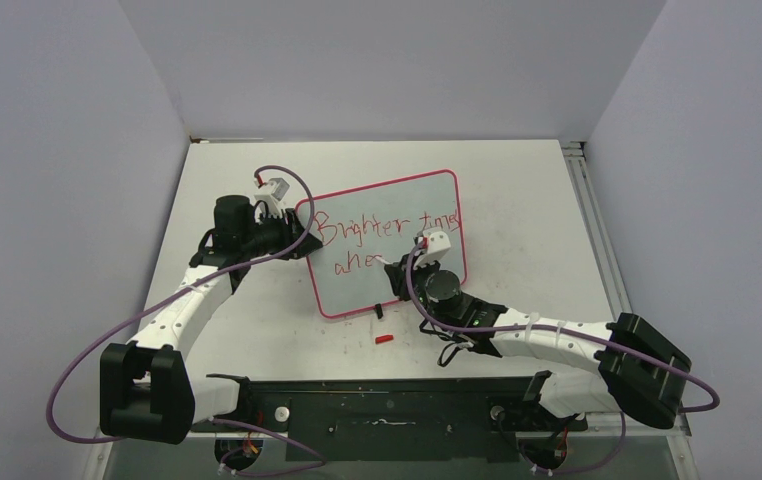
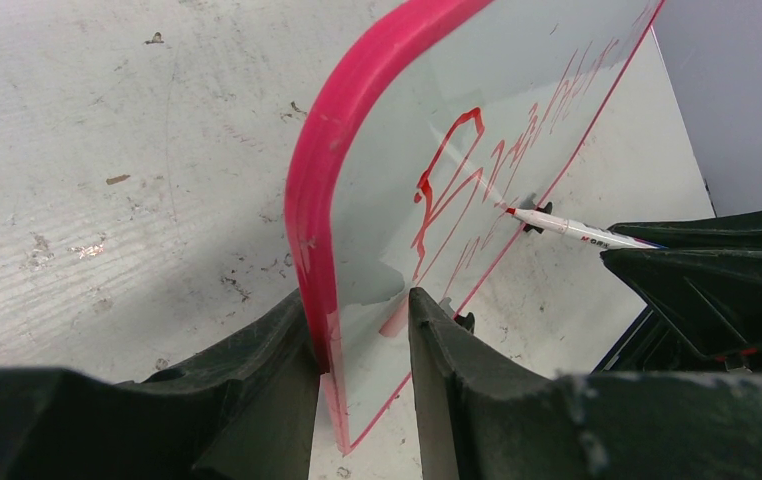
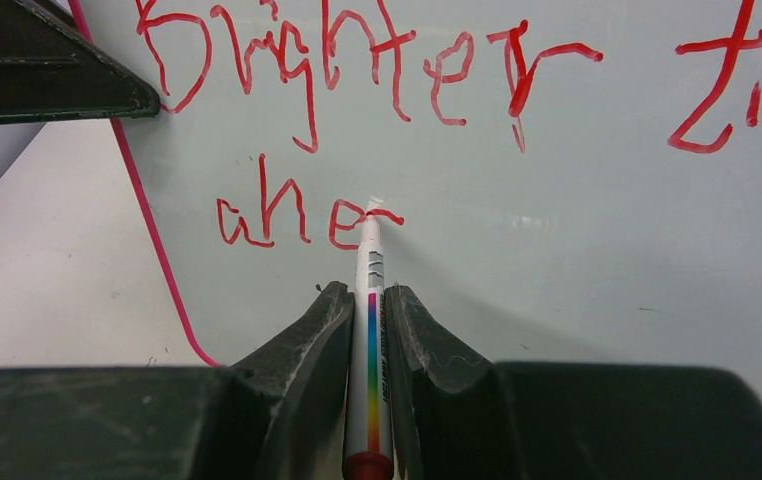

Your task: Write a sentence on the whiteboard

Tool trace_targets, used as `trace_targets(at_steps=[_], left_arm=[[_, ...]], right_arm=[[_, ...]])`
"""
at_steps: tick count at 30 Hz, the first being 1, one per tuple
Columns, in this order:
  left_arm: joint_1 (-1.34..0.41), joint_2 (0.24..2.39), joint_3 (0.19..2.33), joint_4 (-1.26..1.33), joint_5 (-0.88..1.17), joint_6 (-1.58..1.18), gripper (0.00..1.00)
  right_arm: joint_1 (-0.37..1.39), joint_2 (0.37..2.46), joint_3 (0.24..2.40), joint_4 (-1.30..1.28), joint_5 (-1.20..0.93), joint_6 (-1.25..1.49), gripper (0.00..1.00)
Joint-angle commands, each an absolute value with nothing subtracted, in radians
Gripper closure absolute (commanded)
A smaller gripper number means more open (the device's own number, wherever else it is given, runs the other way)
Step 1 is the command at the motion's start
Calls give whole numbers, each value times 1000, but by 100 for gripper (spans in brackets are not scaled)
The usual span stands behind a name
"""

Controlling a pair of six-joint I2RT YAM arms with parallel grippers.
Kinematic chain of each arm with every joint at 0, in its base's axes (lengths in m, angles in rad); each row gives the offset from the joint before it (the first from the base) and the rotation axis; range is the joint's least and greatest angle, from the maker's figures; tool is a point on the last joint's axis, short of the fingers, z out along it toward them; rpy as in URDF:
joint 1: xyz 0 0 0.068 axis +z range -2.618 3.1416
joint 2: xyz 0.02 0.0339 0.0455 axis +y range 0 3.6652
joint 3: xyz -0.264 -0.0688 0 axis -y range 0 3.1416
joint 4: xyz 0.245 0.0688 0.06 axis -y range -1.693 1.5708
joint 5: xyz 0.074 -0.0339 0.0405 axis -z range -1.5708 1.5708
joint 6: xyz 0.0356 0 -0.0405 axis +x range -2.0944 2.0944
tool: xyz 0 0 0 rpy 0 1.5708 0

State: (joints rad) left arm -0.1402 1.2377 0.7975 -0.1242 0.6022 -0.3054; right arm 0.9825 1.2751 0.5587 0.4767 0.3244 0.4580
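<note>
The sentence (image 1: 372, 228) runs in thin red strokes across the whiteboard (image 1: 357, 297), which sits at the centre of the top view, turned a little so its upper right corner is higher in the frame. The upper line reads "Brighter" and then a word starting "tim", its end close to the board's right edge. The lower line reads "ahe" – and the first stroke of a next letter. In the right wrist view the marker (image 3: 370, 340) points up the middle of the frame, its tip touching that first stroke. The right gripper (image 3: 365, 295) is clenched on the marker's barrel, one finger pressed against each side, with a rainbow stripe showing between them. At the board's left edge the left gripper (image 2: 360, 300) grasps the whiteboard – the pink frame stands between its two fingers, low in the centre of the left wrist view. Just below the board's lower edge in the top view, a small red piece (image 1: 385, 339) lies on the white table (image 1: 537, 220)
</note>
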Motion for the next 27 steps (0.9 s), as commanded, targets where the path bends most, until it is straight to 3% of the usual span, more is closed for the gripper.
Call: trace_targets(at_steps=[1, 27], left_arm=[[-139, 1216, 837, -92, 640, -310, 66], [-140, 1220, 838, -92, 639, -310, 66]], right_arm=[[988, 1274, 550, 453, 325, 469, 95], [984, 1243, 568, 491, 405, 443, 95]])
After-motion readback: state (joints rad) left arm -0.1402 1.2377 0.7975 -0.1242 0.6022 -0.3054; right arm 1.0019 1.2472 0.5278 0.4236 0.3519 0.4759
